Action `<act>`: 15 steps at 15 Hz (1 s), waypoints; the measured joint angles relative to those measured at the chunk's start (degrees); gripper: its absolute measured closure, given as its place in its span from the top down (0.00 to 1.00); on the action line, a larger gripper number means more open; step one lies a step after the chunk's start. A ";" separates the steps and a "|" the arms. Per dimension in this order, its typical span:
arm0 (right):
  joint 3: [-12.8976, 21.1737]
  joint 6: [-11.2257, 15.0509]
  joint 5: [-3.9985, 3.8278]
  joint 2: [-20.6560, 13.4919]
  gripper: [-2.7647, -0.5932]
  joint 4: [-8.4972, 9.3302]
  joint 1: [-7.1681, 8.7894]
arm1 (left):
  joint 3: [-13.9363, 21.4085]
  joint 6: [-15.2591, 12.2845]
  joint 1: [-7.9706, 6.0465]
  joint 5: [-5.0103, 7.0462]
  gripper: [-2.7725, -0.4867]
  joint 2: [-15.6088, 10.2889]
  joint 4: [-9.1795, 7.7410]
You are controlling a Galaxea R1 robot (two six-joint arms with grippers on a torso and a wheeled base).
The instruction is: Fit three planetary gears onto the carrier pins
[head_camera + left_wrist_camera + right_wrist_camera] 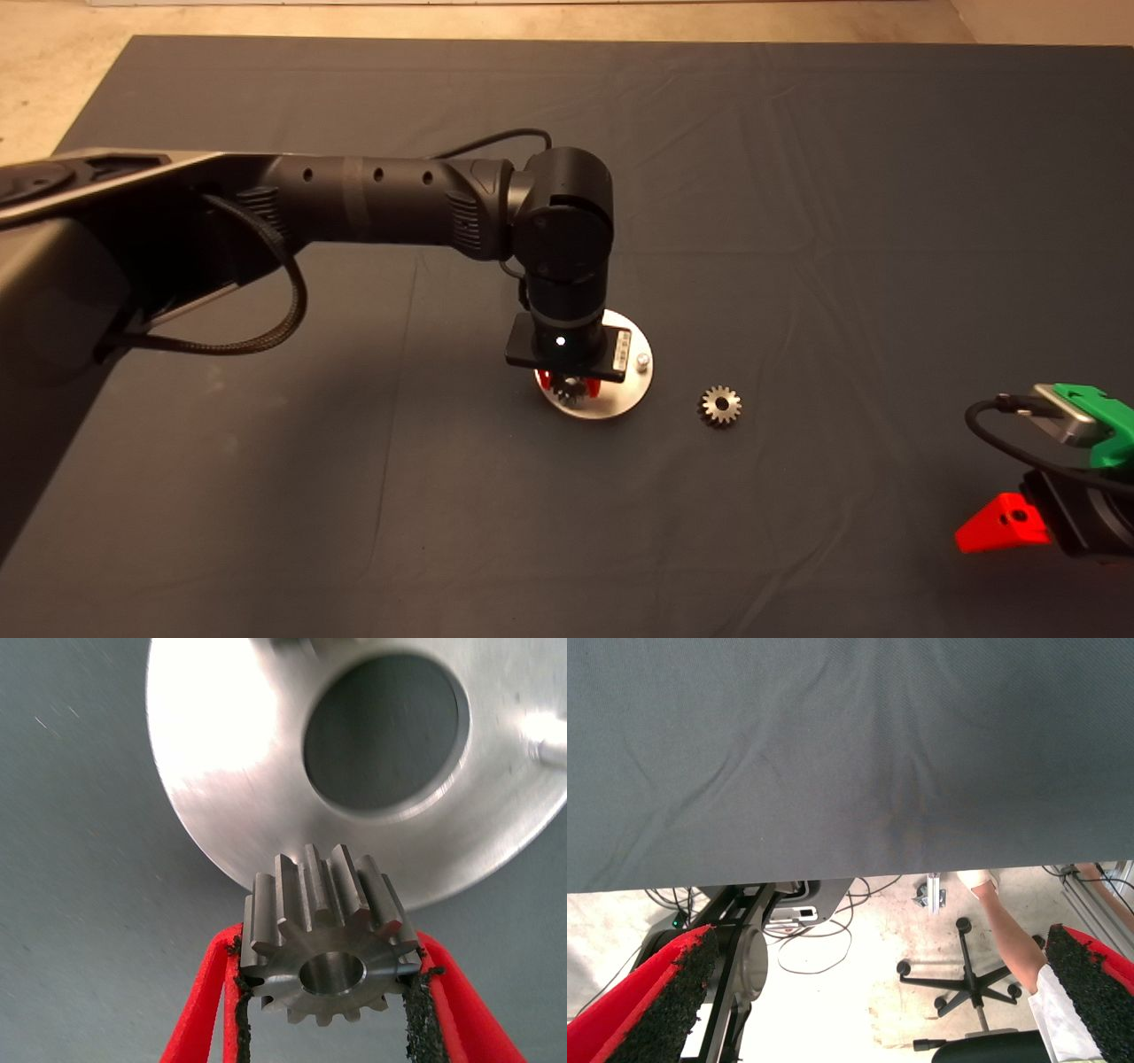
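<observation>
Gears counted: two in sight. One planetary gear (323, 948) pinched between the red fingers (202, 1010) of the left end effector (571, 387), held over the lower left part of the shiny disc (620, 399), just below centre of the head frame; in the left wrist view, hanging at the disc's rim beside the large centre hole (385, 731). Second gear (721, 406) lying flat on the dark mat (797, 177), near the disc to its right, apart from it. One carrier pin (641, 361) visible at the disc's right edge; a second one, blurred, at the upper edge of the left wrist frame; others hidden by the arm. No readable writing anywhere. Right end effector (1019, 518) parked at lower right of the head frame, fingers (660, 1001) spread wide, nothing between them. Beyond the mat edge in the right wrist view: cables, one office chair base (966, 979), a person's leg (1010, 935).
</observation>
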 joint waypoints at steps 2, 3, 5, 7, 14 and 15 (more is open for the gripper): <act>0.00 0.00 0.04 0.00 0.99 0.02 0.00 | 0.87 -0.21 0.00 0.00 0.15 -0.17 0.49; 0.00 0.00 0.04 -0.02 0.99 0.00 0.00 | 2.34 -0.73 0.05 0.00 0.15 -0.73 1.24; 0.00 0.02 0.00 -0.17 0.99 0.00 0.00 | 5.88 -2.04 0.06 0.20 0.15 -1.94 1.56; 0.00 0.01 0.04 -0.15 0.99 0.00 0.00 | 6.96 -2.37 0.06 0.23 0.15 -2.37 1.52; 0.00 0.00 0.01 -0.15 0.99 0.00 0.00 | 6.47 -2.62 0.06 0.44 0.15 -1.51 1.52; 0.00 0.01 0.04 -0.15 0.99 0.00 0.00 | 5.51 -2.57 0.05 0.39 0.15 -0.48 1.54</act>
